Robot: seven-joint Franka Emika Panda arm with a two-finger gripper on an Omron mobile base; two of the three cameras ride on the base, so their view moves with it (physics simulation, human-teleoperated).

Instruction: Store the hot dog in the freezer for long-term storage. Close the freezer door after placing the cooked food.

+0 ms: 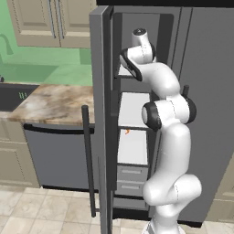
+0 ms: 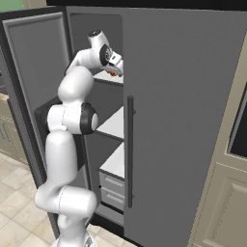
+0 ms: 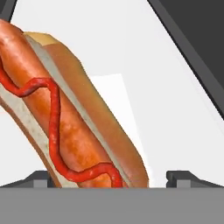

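Hot dog point(image 3: 65, 127), red squiggle on top

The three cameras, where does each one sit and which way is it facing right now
Left base view: behind the arm on its left, facing the open freezer and freezer door; the white arm rises at lower right.
Right base view: behind on the right, facing the same freezer; the arm rises at lower left, gripper at an upper shelf.
Hand view: on the hand, looking along the open fingers at the hot dog on a white shelf.
Both base views share the freezer, shelves and arm.
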